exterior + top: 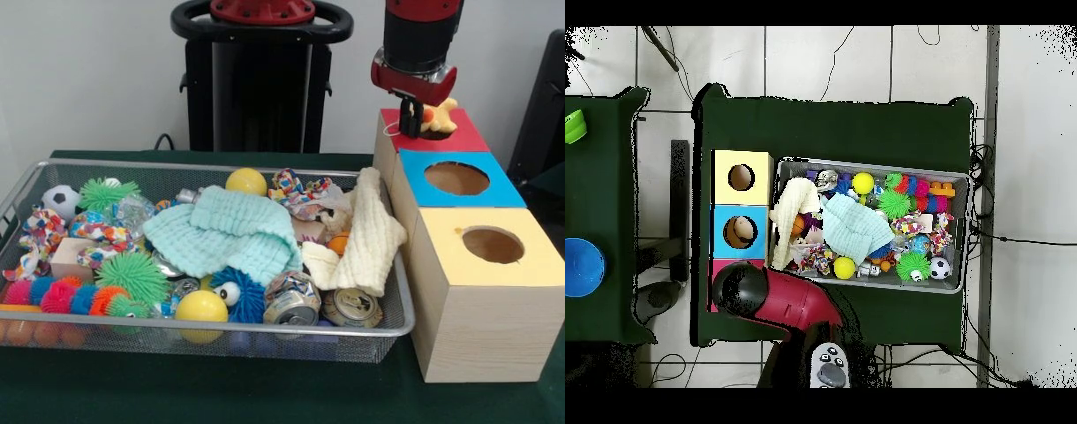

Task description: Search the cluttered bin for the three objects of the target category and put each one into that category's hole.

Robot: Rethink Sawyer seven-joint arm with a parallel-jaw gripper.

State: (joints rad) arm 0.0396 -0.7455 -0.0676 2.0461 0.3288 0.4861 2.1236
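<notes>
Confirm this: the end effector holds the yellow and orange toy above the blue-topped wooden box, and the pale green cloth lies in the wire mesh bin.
Not quite. In the front view the end effector holds the yellow and orange toy above the red-topped wooden box, not the blue-topped wooden box. The pale green cloth does lie in the wire mesh bin.

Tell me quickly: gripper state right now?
Gripper: jaws shut on a yellow and orange toy, held just above the red-topped box.
</notes>
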